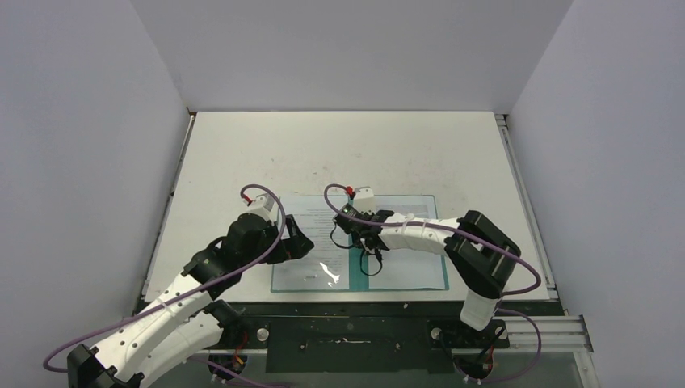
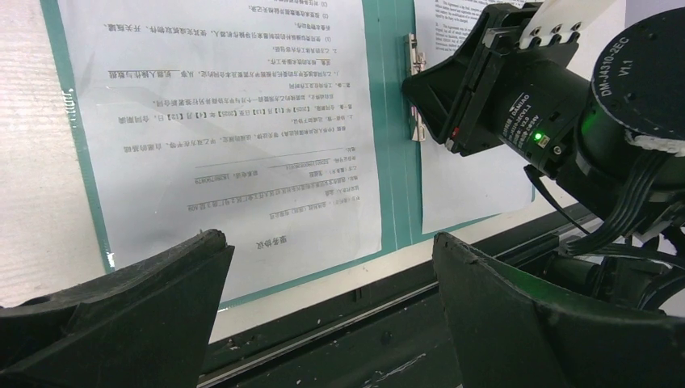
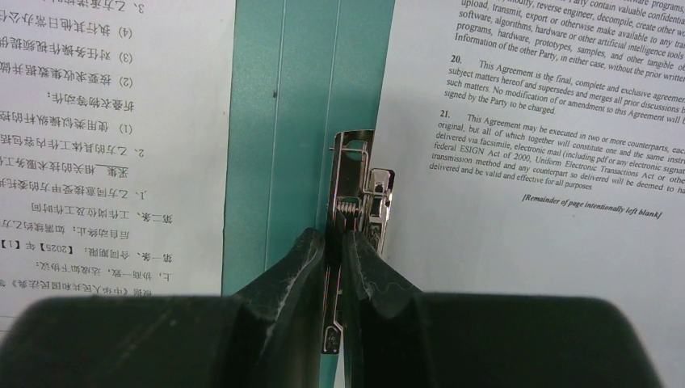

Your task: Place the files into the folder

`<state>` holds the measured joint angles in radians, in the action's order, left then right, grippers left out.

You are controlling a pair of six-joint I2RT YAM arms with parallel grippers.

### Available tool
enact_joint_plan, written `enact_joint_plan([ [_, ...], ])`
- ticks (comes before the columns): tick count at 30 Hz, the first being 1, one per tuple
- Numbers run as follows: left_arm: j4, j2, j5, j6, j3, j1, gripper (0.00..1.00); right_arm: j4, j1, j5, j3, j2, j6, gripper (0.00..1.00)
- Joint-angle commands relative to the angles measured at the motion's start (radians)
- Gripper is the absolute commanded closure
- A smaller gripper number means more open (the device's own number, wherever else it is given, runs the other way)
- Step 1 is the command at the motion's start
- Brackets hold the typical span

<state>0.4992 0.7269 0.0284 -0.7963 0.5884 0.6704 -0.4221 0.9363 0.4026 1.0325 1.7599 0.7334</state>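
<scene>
Files (image 2: 242, 121) lie on both halves of the open folder (image 3: 283, 121); the right claw (image 3: 339, 242), pinching its spine clip (image 3: 359, 186), should pull squarely without slipping, left claw (image 2: 327, 241) spread beside the folder's left half.

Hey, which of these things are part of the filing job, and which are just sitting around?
Part of the job: teal folder, metal clip, Chinese-text sheet, English-text sheet, right pincer shut on the clip, left pincer open.

Just around: table, purple cables, black rail.
</scene>
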Motion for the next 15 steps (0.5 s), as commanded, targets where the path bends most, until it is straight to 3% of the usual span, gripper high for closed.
enact_joint_plan([
  [1,0.009,0.002,-0.008,0.013,0.011,-0.019,0.03,0.009,-0.029,-0.023,0.009,-0.048,-0.043,0.95],
  [15,-0.027,0.016,-0.067,-0.025,-0.04,-0.149,0.04,0.002,-0.104,-0.111,-0.043,-0.252,-0.133,0.95],
])
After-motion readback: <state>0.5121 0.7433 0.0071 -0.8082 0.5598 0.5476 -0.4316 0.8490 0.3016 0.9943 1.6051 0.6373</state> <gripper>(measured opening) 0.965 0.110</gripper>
